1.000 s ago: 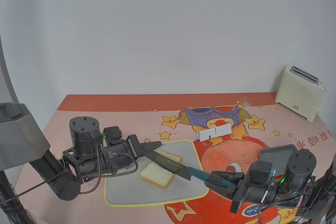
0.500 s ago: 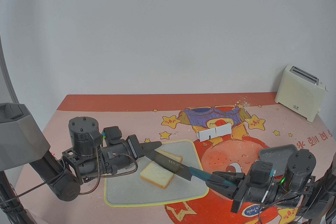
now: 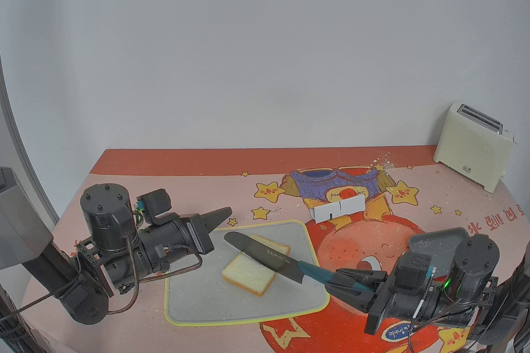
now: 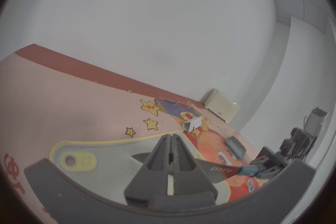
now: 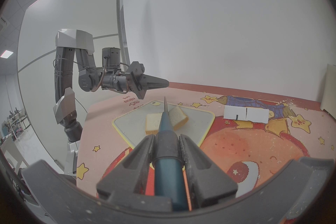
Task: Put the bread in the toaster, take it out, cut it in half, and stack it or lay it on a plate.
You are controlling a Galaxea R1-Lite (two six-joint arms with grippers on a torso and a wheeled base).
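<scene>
Two pieces of white bread (image 3: 248, 274) (image 5: 153, 122) lie side by side on a grey cutting board with a yellow rim (image 3: 221, 299) (image 4: 105, 161) (image 5: 133, 123). My right gripper (image 3: 345, 279) (image 5: 167, 139) is shut on the teal handle of a knife (image 3: 265, 256) (image 4: 213, 168). Its dark blade runs over the line between the two pieces. My left gripper (image 3: 221, 214) (image 4: 171, 137) (image 5: 162, 84) is shut on nothing and hangs above the board's far left corner, clear of the bread. The cream toaster (image 3: 476, 145) (image 4: 221, 105) stands at the table's far right.
A grey plate (image 3: 436, 244) (image 4: 235, 146) sits right of the board, just beyond my right wrist. A white folded card stand (image 3: 338, 208) (image 5: 246, 113) (image 4: 191, 125) is behind the board. Crumbs dot the printed table cover. The far left of the table is bare.
My left arm has drawn back to the left and lifted its shut gripper away from the knife's tip. The knife and right gripper have hardly moved.
</scene>
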